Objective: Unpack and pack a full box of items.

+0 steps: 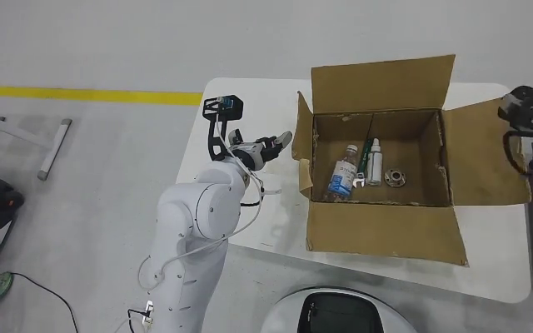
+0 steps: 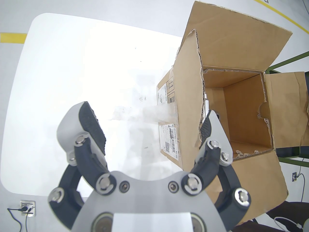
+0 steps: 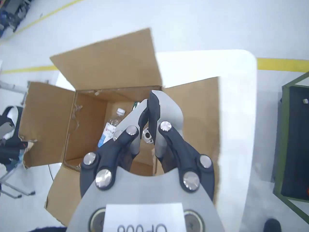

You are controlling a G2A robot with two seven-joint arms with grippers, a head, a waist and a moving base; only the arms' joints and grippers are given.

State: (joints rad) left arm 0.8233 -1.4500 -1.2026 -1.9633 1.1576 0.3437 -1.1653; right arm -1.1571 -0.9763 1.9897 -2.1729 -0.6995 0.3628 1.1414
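The desk (image 1: 250, 104) was white with round corners, and it shone in the bright light. All around the desk the floor (image 1: 100, 183) was pale grey and smooth. A yellow line (image 1: 100, 95) ran across the floor behind the desk. Well apart from one side of the desk stood a thin grey metal leg (image 1: 52, 150). Near the desk's other side was a green metal frame (image 3: 278, 136) with something black inside. A small socket (image 2: 27, 206) sat in the floor by a desk corner, with a thin black wire (image 2: 14, 210) plugged in.

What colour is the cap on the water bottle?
White. The cap shows best in the right wrist view.
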